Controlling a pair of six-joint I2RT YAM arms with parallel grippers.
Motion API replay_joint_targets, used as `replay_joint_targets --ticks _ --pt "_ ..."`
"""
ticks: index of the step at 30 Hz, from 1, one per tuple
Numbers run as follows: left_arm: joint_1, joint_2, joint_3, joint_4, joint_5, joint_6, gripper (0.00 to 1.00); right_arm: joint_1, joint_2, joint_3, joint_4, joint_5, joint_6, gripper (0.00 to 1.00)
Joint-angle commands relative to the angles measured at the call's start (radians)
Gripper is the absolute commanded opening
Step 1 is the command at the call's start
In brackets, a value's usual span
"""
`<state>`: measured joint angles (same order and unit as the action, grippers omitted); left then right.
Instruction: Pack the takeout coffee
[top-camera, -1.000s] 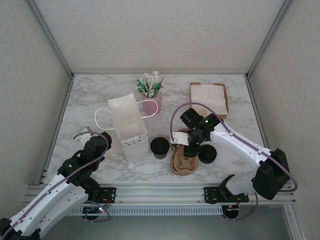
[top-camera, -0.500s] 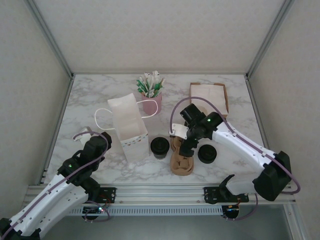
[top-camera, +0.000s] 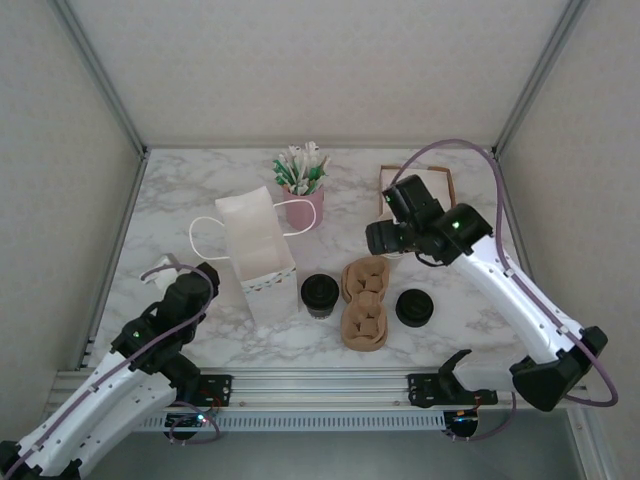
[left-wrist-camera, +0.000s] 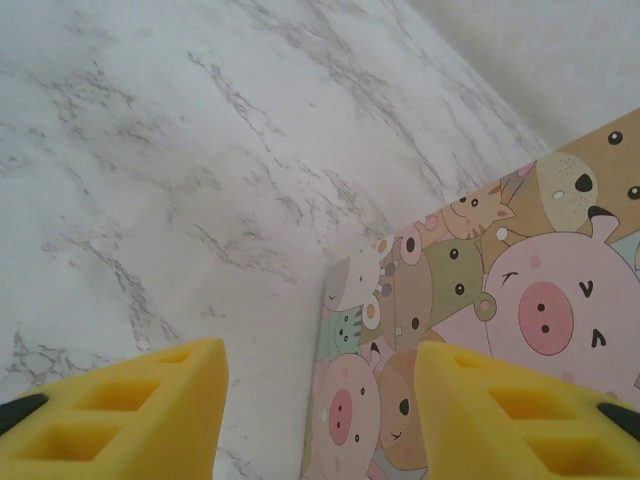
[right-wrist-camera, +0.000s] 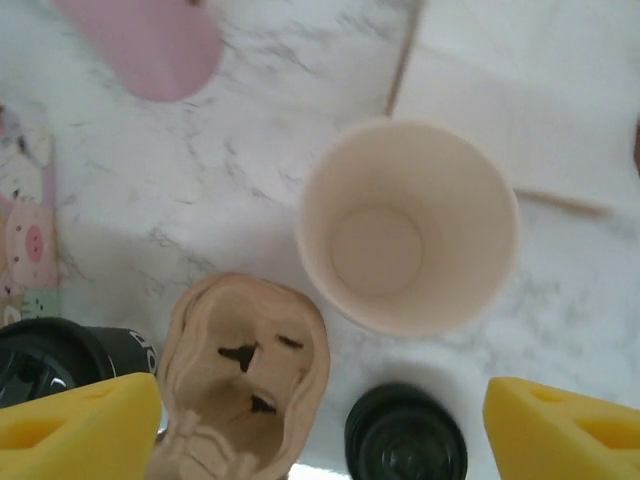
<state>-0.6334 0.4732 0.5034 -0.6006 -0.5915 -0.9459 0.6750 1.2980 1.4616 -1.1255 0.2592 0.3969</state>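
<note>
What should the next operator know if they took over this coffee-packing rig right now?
Left claw: open, empty, beside the paper bag.
Right claw: open, empty, hovering above a lidless cup.
The takeout coffee stands on the table between the bag and the cup carrier, in neither. A loose black lid lies right of the carrier.
Done: nothing packed; the carrier looks empty.
Left: grasp the coffee and pack it, probably into the carrier and then the bag.
</note>
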Motion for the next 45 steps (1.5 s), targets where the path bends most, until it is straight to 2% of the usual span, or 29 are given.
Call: replay_joint_targets --ticks 1,4,6,8,10,12,22,35,45 --pt "-0.006 -0.018 0.034 -0.053 -0.069 0.001 0.53 0.037 0.098 0.083 -0.254 -0.073 0.392 0.74" --pt "-0.006 -0.029 0.036 -0.065 -0.079 0.001 0.53 0.221 0.174 0.137 -0.333 0.028 0.538 0.68" --pt "-0.006 -0.038 0.040 -0.078 -0.086 0.004 0.54 0.296 0.236 0.171 -0.389 0.058 0.620 0.62" --pt "-0.006 -0.048 0.042 -0.093 -0.099 0.003 0.54 0.357 0.285 0.170 -0.403 0.077 0.694 0.56" --pt "-0.006 -0.056 0.042 -0.104 -0.106 0.002 0.54 0.396 0.332 0.173 -0.403 0.078 0.719 0.54" --pt "-0.005 -0.059 0.042 -0.110 -0.108 0.001 0.55 0.422 0.376 0.173 -0.399 0.093 0.738 0.47" --pt "-0.006 -0.055 0.046 -0.119 -0.089 -0.015 0.55 0.434 0.451 0.046 -0.284 0.066 0.740 0.41" --pt "-0.006 -0.045 0.052 -0.134 -0.092 -0.040 0.56 0.434 0.498 -0.007 -0.302 0.125 0.745 0.42" --pt "-0.006 -0.028 0.057 -0.137 -0.084 -0.054 0.56 0.433 0.509 -0.020 -0.300 0.149 0.749 0.47"
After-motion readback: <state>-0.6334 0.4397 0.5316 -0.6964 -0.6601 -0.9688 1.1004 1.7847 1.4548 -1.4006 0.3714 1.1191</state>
